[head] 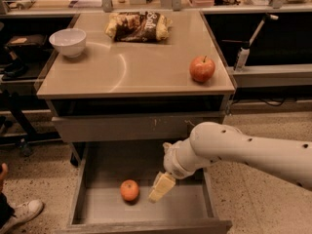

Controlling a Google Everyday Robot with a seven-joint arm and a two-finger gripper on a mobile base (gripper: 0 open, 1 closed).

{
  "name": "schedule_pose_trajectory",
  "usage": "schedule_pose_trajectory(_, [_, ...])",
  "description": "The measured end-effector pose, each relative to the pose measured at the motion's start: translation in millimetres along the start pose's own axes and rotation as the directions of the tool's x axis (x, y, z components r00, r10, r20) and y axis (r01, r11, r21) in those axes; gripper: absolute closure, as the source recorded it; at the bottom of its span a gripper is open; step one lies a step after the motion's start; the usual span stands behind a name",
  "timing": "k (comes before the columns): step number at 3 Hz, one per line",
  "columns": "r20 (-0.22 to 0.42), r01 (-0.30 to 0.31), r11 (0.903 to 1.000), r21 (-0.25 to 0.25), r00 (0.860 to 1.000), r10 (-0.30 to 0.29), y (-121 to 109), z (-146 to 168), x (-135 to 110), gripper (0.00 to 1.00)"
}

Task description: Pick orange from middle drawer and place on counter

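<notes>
The orange (129,190) lies on the floor of the open middle drawer (192,206), left of centre. My gripper (161,187) hangs over the drawer just to the right of the orange, its pale fingers pointing down and left, a short gap away from the fruit. The white arm reaches in from the right. The tan counter (131,67) is above the drawer unit.
On the counter stand a red-yellow apple (202,68) at the right edge, a white bowl (68,42) at the left, and a chip bag (139,26) at the back. A closed grey drawer front (136,127) sits above the open one. A shoe (22,213) is at lower left.
</notes>
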State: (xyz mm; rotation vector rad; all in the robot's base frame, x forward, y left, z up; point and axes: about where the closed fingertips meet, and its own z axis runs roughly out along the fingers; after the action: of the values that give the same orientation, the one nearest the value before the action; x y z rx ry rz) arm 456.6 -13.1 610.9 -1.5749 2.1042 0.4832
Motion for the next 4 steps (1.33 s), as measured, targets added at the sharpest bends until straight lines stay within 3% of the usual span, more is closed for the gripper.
schedule_pose_trajectory(1, [0.045, -0.055, 0.9983, 0.02, 0.998, 0.054, -15.9, 40.1, 6.4, 0.0])
schedule_pose_trajectory(2, [0.088, -0.102, 0.9947, 0.005, 0.991, 0.101, -19.0, 70.8, 15.0, 0.0])
schedule_pose_trajectory(3, [0.088, -0.108, 0.9942, -0.002, 0.99, 0.108, -17.7, 75.1, 17.3, 0.0])
schedule_pose_trajectory(4, [0.11, -0.116, 0.9926, -0.035, 0.987, 0.119, -10.3, 100.4, 19.0, 0.0])
